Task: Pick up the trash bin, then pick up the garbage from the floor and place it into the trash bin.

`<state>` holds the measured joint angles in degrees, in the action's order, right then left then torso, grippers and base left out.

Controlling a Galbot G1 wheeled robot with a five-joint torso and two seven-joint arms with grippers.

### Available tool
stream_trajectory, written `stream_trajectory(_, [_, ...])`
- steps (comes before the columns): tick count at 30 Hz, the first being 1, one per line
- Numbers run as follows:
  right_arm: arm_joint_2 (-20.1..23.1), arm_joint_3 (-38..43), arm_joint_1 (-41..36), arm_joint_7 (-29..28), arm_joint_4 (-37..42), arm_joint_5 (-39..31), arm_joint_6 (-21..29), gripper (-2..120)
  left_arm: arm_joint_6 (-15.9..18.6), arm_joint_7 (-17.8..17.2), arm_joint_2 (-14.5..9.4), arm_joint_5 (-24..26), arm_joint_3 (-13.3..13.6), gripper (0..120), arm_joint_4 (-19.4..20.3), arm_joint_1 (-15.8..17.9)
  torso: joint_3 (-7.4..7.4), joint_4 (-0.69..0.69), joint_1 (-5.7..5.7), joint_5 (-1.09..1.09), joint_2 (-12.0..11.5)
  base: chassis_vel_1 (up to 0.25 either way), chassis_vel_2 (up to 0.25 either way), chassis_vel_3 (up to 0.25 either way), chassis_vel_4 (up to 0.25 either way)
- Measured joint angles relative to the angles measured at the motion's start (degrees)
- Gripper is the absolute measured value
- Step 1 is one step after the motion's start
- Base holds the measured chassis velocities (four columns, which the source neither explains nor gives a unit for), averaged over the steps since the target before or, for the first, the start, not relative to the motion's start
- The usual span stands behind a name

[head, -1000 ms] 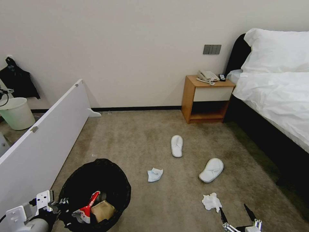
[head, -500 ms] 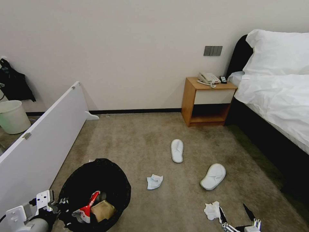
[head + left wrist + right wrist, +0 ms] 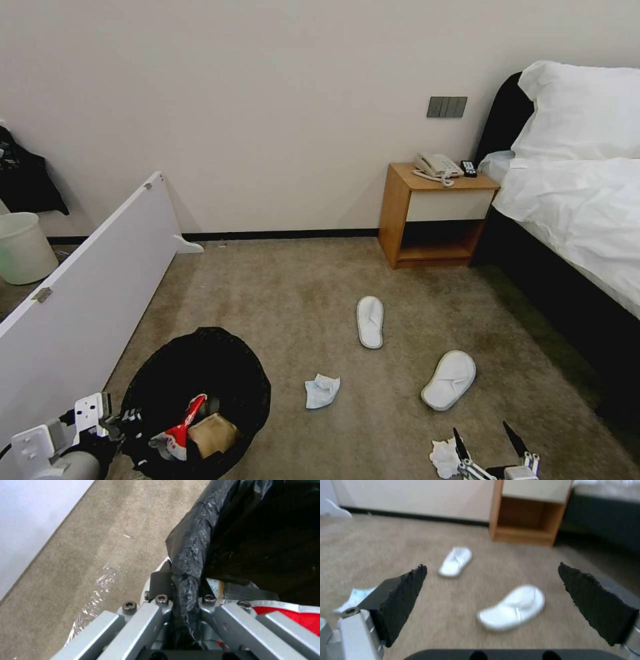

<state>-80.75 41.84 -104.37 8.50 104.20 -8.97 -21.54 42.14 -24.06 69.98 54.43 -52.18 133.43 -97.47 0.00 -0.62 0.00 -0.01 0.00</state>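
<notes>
Left gripper (image 3: 186, 597) clamping trash bin (image 3: 200, 353) rim, right gripper (image 3: 483, 437) spread

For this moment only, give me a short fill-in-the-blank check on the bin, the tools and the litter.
1. The left tool is shut on the rim of the ____ .
2. The right tool hangs with its fingers ____ .
3. The number of white slippers on the carpet is ____ .
4. The telephone sits on the ____ .

Missing words: trash bin; open; two; nightstand
</notes>
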Motion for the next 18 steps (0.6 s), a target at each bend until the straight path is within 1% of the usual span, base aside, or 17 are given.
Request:
stream_trajectory(1, [0.0,0.0,0.0,0.0,0.0,0.0,0.0,100,0.0,0.0,0.0,0.0,0.0,2,0.0,0.0,0.0,0.0,0.0,0.0,0.0,0.0,0.0,0.0,0.0])
stream_trajectory(2, [0.6,-0.6,-0.1,-1.6,-0.1,-0.3,1.5,100,0.0,0.0,0.0,0.0,0.0,2,0.0,0.0,0.0,0.0,0.0,0.01,0.0,0.0,0.0,0.0,0.0])
stream_trajectory(3, [0.6,-0.6,-0.1,-1.6,-0.1,-0.3,1.5,100,0.0,0.0,0.0,0.0,0.0,2,0.0,0.0,0.0,0.0,0.0,0.01,0.0,0.0,0.0,0.0,0.0])
stream_trajectory(5, [1.4,-1.4,-0.1,-3.9,-0.3,-0.7,4.0,100,0.0,0.0,0.0,0.0,0.0,2,0.0,0.0,0.0,0.0,0.0,0.01,0.0,0.0,0.0,0.0,0.0])
stream_trajectory(6, [1.8,-2.0,-0.1,-5.3,-0.5,-1.1,6.2,100,0.0,0.0,0.0,0.0,0.0,2,0.1,0.0,0.0,0.0,0.0,0.01,0.0,0.0,0.0,0.0,0.0])
stream_trajectory(7, [1.8,-2.0,-0.1,-5.3,-0.5,-1.1,6.2,100,0.0,0.0,0.0,0.0,0.0,2,0.1,0.0,0.0,0.0,0.0,0.01,0.0,0.0,0.0,0.0,0.0])
stream_trajectory(8, [2.1,-2.4,0.0,-6.4,-0.5,-1.6,8.0,100,0.0,0.0,0.0,0.0,0.0,2,0.1,0.0,0.0,0.0,0.0,0.01,0.0,0.0,0.0,0.0,0.0])
stream_trajectory(9, [2.1,-2.4,0.0,-6.4,-0.5,-1.6,8.0,100,0.0,0.0,0.0,0.0,0.0,2,0.1,0.0,0.0,0.0,0.0,0.01,0.0,0.0,0.0,0.0,0.0])
stream_trajectory(10, [2.4,-2.9,0.2,-8.0,-0.5,-2.1,10.9,100,0.0,0.0,0.0,0.0,0.0,2,0.1,0.0,0.0,0.0,0.0,0.01,0.0,0.0,0.0,0.0,0.0])
stream_trajectory(11, [2.4,-2.9,0.2,-8.0,-0.5,-2.1,10.9,100,0.0,0.0,0.0,0.0,0.0,2,0.1,0.0,0.0,0.0,0.0,0.01,0.0,0.0,0.0,0.0,0.0])
stream_trajectory(13, [2.8,-3.3,1.2,-9.6,-1.0,-2.2,15.3,100,0.0,-0.1,-0.1,0.0,0.1,2,0.2,0.0,0.0,0.0,0.0,0.0,0.0,0.0,0.0,0.0,0.0])
stream_trajectory(14, [2.8,-3.3,1.2,-9.6,-1.0,-2.2,15.3,100,0.0,-0.1,-0.1,0.0,0.1,2,0.2,0.0,0.0,0.0,0.0,0.0,0.0,0.0,0.0,0.0,0.0])
stream_trajectory(15, [3.0,-3.3,2.6,-10.6,-2.6,-0.9,19.4,100,0.0,-0.1,-0.1,0.0,0.1,2,0.4,0.0,0.0,0.01,0.0,0.02,0.0,0.0,0.0,0.0,0.0])
stream_trajectory(16, [3.2,-3.2,3.7,-10.9,-3.8,-0.5,22.2,100,0.0,-0.1,-0.2,0.2,-0.1,2,0.5,0.0,0.0,0.0,0.0,0.01,0.0,0.0,0.0,0.0,0.0])
stream_trajectory(17, [3.2,-3.2,3.7,-10.9,-3.8,-0.5,22.2,100,0.0,-0.1,-0.2,0.2,-0.1,2,0.5,0.0,0.0,0.0,0.0,0.01,0.0,0.0,0.0,0.0,0.0])
stream_trajectory(18, [3.3,-3.0,4.7,-10.9,-5.0,-0.5,24.0,100,0.0,-0.1,-0.2,0.4,-0.3,2,0.6,-0.1,0.0,0.0,0.0,0.02,0.0,0.0,0.0,0.0,0.0])
